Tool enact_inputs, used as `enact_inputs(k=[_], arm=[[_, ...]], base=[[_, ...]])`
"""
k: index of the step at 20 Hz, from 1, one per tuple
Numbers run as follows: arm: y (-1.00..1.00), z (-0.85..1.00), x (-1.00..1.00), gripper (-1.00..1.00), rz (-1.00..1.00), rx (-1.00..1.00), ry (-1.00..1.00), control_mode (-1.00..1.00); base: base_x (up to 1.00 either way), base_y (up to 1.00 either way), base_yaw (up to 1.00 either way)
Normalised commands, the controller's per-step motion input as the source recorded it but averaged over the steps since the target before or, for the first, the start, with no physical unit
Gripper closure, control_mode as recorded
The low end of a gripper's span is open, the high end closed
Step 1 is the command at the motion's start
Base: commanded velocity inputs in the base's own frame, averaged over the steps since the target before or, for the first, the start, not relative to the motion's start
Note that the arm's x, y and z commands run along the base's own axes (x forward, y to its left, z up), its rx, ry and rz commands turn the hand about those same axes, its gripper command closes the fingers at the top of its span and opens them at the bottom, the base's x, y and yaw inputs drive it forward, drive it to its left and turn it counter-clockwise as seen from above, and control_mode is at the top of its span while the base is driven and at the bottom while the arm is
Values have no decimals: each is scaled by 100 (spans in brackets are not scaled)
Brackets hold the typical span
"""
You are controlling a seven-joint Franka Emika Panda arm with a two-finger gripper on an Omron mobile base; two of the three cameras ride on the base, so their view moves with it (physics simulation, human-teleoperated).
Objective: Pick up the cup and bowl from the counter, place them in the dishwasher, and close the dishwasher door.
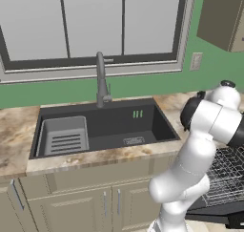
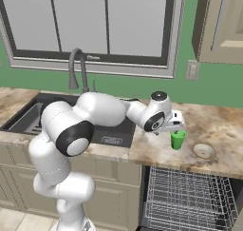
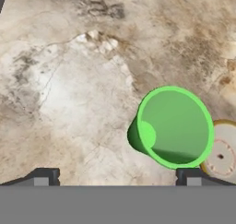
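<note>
We note the gripper (image 2: 176, 128) with jaws spread wide, hovering just above the upright cup (image 2: 178, 139) on the counter (image 2: 223, 130), cup offset toward one fingertip, bowl (image 2: 204, 151) beside it.

A green wall (image 1: 143, 85) holds a large paned window (image 1: 90, 23) above beige cabinets (image 1: 86, 202).

Items counted on inspection. One green cup (image 2: 178, 139), right of centre in the right base view. One beige bowl (image 2: 203, 151), lower right of the cup. One marbled worktop (image 2: 223, 125). One dark sink (image 1: 119, 126), centre frame in the left base view. One faucet (image 1: 101, 80). One wire dish rack (image 2: 187, 199), lower right. One wall outlet (image 2: 192, 70). One window (image 1: 90, 23), upper frame.
</note>
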Motion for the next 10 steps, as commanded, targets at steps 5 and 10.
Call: enact_inputs(k=[5,10], arm=[[-16,-15,19,-100,0,0,0,-100],[-18,-12,22,-100,0,0,0,-100]], base=[[0,0,0],[0,0,0]])
